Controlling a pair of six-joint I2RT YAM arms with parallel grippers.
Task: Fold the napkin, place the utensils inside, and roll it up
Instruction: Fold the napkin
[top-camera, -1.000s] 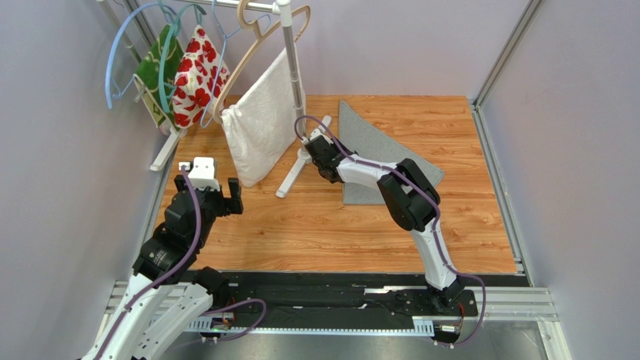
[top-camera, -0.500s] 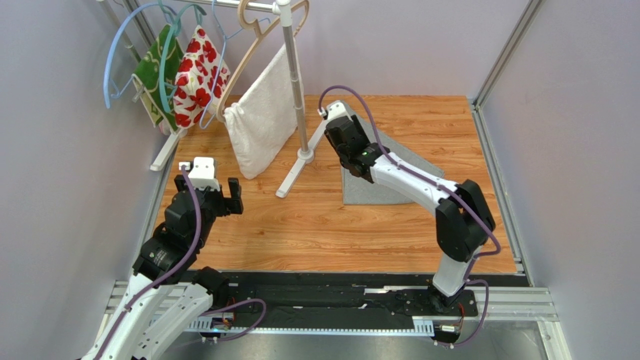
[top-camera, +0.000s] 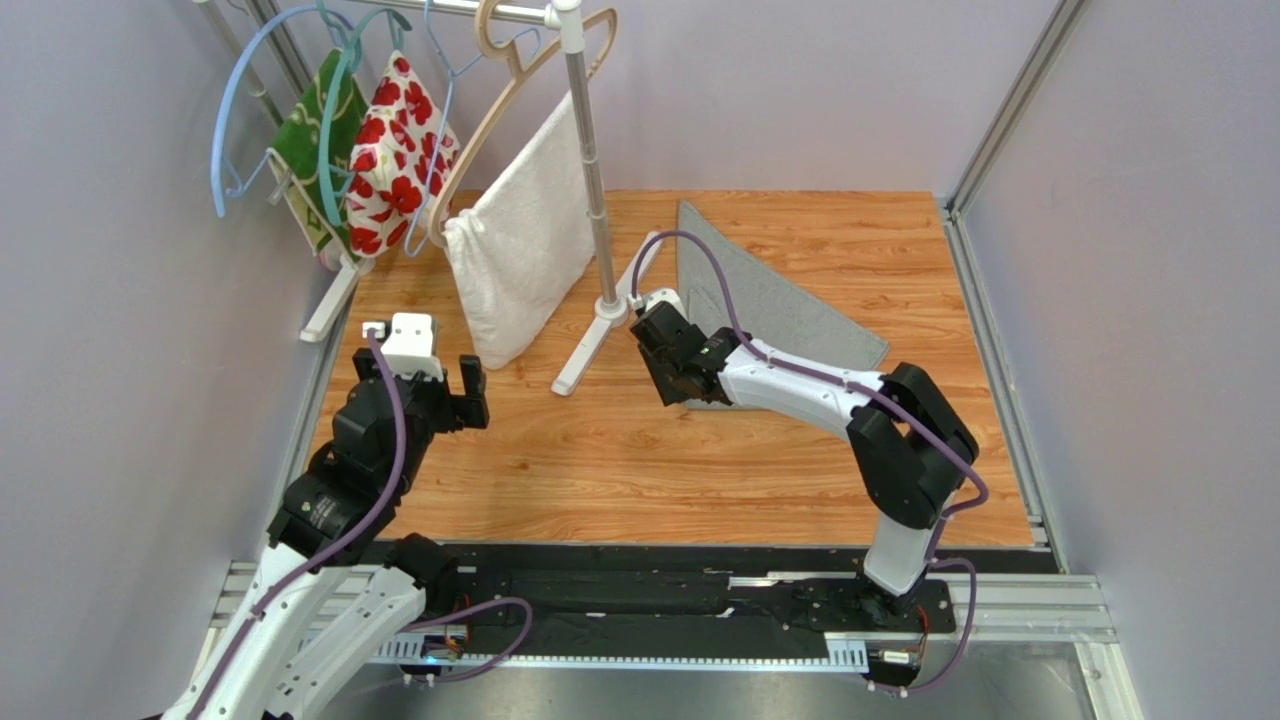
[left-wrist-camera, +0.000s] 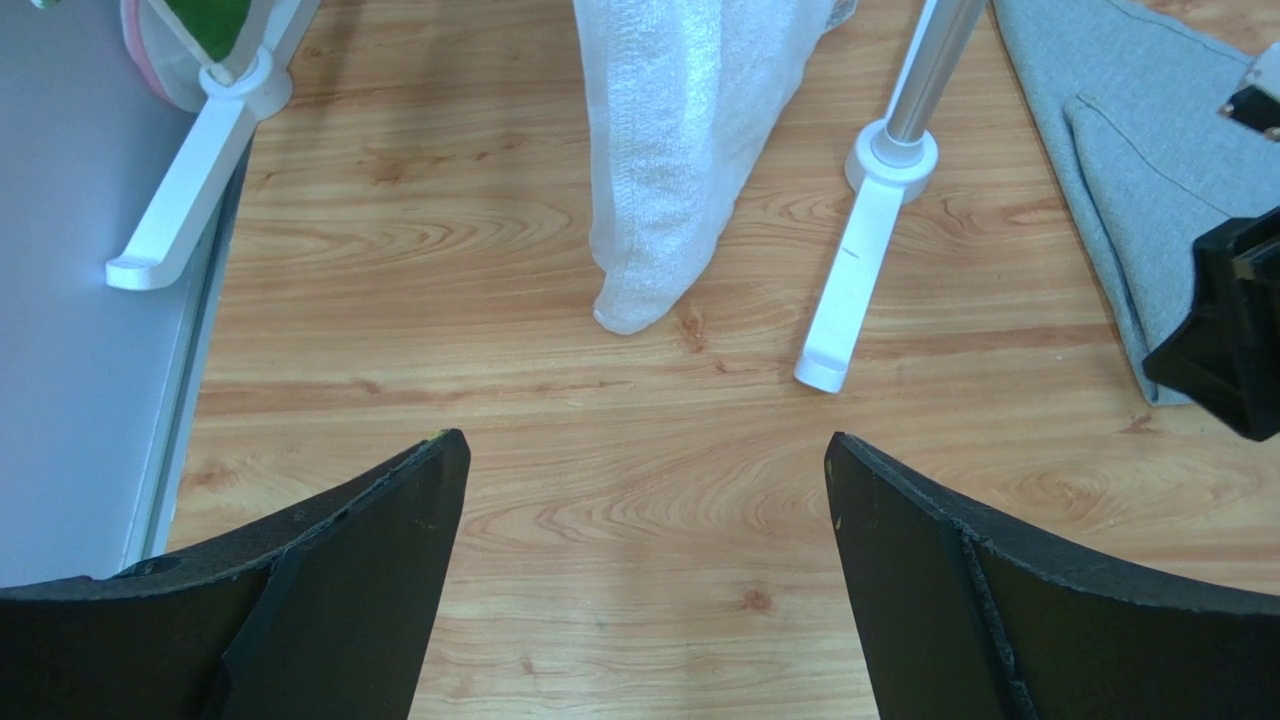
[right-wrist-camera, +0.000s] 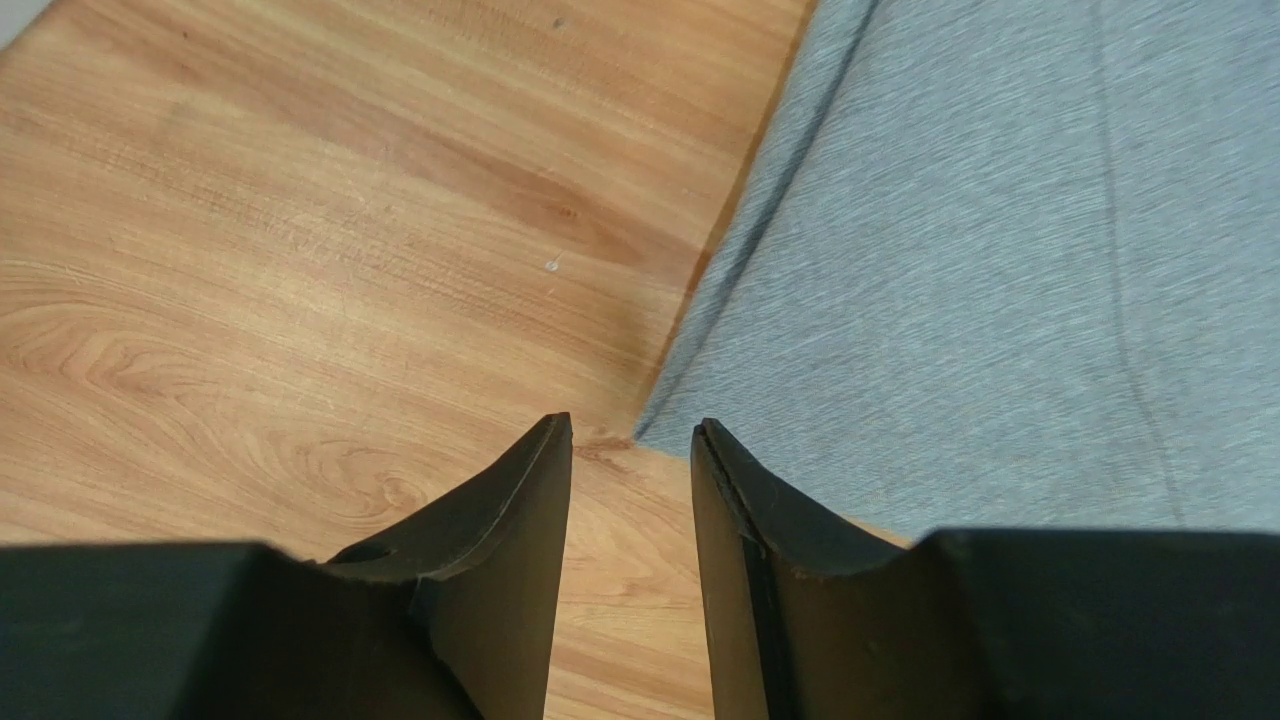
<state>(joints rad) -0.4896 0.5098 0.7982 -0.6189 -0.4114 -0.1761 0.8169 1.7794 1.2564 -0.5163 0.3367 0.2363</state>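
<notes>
The grey napkin (top-camera: 774, 308) lies flat on the wooden table at the back right, with one pointed corner toward the far wall. My right gripper (top-camera: 676, 390) hovers low at its near-left corner. In the right wrist view the gripper (right-wrist-camera: 631, 428) has a narrow gap between its fingers with nothing in it, and the napkin (right-wrist-camera: 992, 270) corner lies just ahead of the tips. My left gripper (top-camera: 421, 372) is wide open and empty at the left; it also shows in the left wrist view (left-wrist-camera: 646, 450). The napkin edge (left-wrist-camera: 1142, 165) shows there at top right. The dark utensil is not in view.
A white clothes rack stands at the back left, with its post (top-camera: 589, 165) and foot (top-camera: 579, 360) close to the napkin's left edge. A white towel (top-camera: 519, 255), red-flowered fabric (top-camera: 388, 150) and green fabric (top-camera: 308, 143) hang from it. Grey walls close both sides.
My right arm lifted and swung toward the back over the napkin, then came back down to the napkin's near-left corner. The left arm has not moved.
</notes>
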